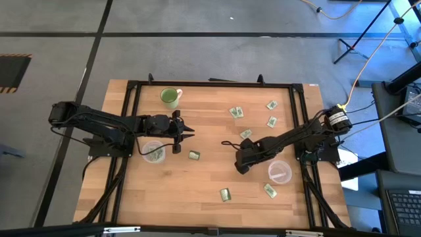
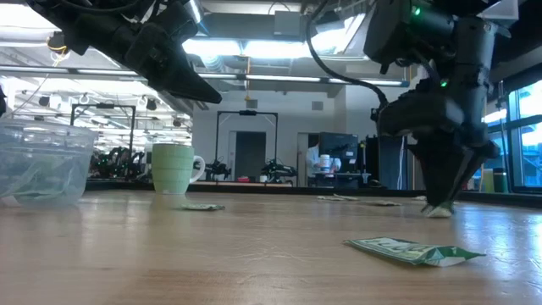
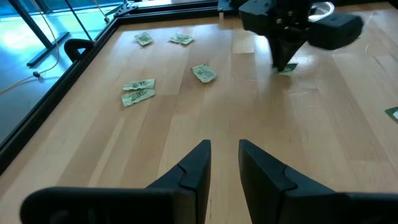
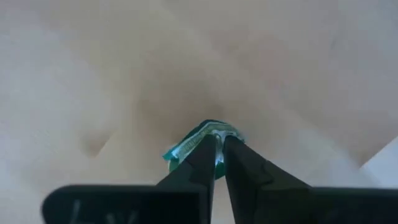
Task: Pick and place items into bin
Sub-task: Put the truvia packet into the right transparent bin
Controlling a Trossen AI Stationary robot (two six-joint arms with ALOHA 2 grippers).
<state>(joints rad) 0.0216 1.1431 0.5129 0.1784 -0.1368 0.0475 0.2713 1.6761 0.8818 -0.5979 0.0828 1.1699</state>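
Several small green-and-white packets lie flat on the wooden table: a far group (image 1: 236, 112), (image 1: 271, 105), (image 1: 272, 121), (image 1: 245, 133), one in the middle (image 1: 194, 155) and two near the front (image 1: 225, 194), (image 1: 270, 191). My right gripper (image 1: 242, 166) points down at mid-table and is shut on one packet (image 4: 205, 138), which also shows in the left wrist view (image 3: 287, 68). My left gripper (image 3: 225, 149) is open and hovers beside the left clear bin (image 1: 153, 151), which holds some packets. My right gripper pinches the packet between its two fingertips (image 4: 233, 152), on the packet's upper edge (image 4: 214, 129). The fingers come from above, pointing down. The packet sits below the fingertips at tabletop level (image 2: 439, 211); whether it is lifted clear I cannot tell.
A second clear bin (image 1: 279, 172) stands just right of my right gripper. A light-green mug (image 1: 171, 97) stands near the far left edge. A black frame (image 1: 210, 83) borders the table. Bare wood lies between the two arms and along the near side.
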